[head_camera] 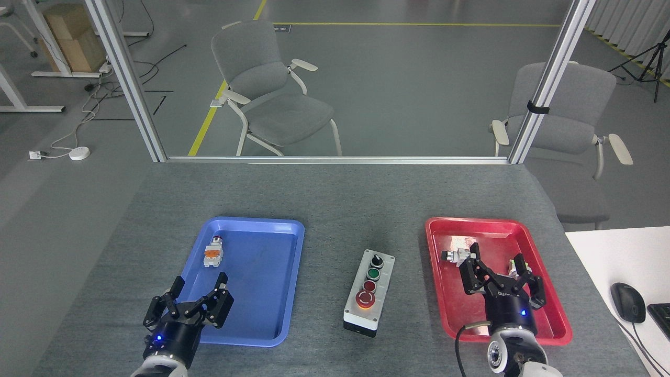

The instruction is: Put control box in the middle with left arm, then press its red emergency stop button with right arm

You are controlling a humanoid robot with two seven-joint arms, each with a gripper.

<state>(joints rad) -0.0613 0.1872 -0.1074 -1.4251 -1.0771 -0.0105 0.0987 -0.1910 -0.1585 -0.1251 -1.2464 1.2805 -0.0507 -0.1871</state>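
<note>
At the worktop's near edge, the left gripper (191,301) and right gripper (500,276) both hang spread and empty, while the control box (369,292) stands between the blue tray (285,293) and red tray (437,293).

- A robot lab or test hall, not a home — the floor (419,78) is bare grey, marked with yellow tape lines (209,115).
- An aluminium frame (125,84) fences the work table (335,193), which is covered in grey speckled cloth.
- Colour-coded plastic trays — a blue tray (272,272) and a red tray (544,309) — hold loose industrial push-button parts (213,252).
- Two grey office chairs (272,89) stand beyond the frame; cables (78,120) trail over the floor.
- A tripod (646,60) stands at the far right, and a white desk (607,251) with a computer mouse (627,302) sits beside the table.
</note>
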